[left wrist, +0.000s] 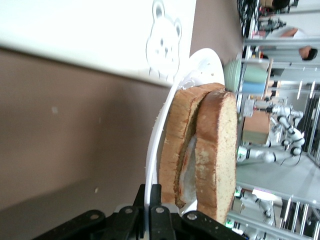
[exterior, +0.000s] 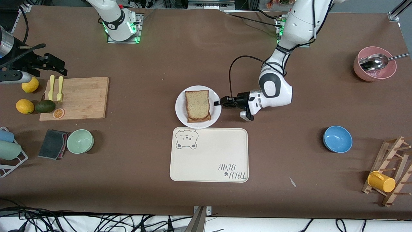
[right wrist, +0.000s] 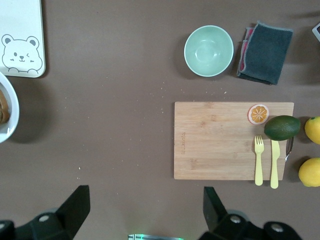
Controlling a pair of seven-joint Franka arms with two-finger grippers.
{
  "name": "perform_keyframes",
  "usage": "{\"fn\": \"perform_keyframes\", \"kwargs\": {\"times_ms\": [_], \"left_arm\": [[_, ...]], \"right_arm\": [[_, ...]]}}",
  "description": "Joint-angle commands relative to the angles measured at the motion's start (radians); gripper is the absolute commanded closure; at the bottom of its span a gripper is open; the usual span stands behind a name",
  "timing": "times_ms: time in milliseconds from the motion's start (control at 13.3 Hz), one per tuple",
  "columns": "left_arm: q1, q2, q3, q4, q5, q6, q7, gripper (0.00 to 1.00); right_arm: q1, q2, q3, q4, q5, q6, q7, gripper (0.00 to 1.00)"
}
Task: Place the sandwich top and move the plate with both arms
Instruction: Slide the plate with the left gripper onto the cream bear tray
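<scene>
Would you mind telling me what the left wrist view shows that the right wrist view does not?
Only the left wrist view shows the sandwich top lying on the lower slice, and the left hand shut on the plate's rim.

Only the right wrist view shows the open right hand over bare table, the cutting board, fork, knife, avocado, lemons and cloth.

Both show the plate, bear tray and green bowl.

Robotics lab with a staged kitchen. Two arms (exterior: 289, 32) are bolted to a brown-covered table (exterior: 145, 58); loose cables (exterior: 80, 222) hang at its near edge. Metal racking (left wrist: 280, 65) and another robot (left wrist: 287, 127) stand in the background. Props: cutting board (exterior: 77, 96), tray (exterior: 209, 154), bowls (exterior: 337, 138).
</scene>
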State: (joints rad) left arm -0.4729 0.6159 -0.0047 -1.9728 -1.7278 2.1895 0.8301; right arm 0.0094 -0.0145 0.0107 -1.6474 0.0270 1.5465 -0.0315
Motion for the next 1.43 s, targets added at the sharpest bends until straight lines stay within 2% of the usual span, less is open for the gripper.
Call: {"fn": "perform_keyframes", "kwargs": {"times_ms": [0,451,828,1354], "left_arm": [[0.0,0.053,0.032,0.103,-0.032,-0.025,-0.072,1.0],[-0.01,0.185,0.123,0.287,-0.038,-0.02,-0.141,1.0],[-0.03,0.271,0.135,0.432,-0.044,0.047,-0.186,1.0],[-0.067,0.318,0.17,0.47,-0.114,0.068,-0.181,1.0]], "right_arm": [[-0.011,-0.01,0.009,-0.008,-0.001,0.006,-0.002,0.0],[-0.011,-0.01,0.011,-0.008,-0.004,0.004,-0.002,0.0],[-0.011,-0.01,0.011,-0.008,-0.002,0.006,0.001,0.0],[-0.011,-0.004,0.008,-0.008,-0.002,0.003,0.001,0.0]]}}
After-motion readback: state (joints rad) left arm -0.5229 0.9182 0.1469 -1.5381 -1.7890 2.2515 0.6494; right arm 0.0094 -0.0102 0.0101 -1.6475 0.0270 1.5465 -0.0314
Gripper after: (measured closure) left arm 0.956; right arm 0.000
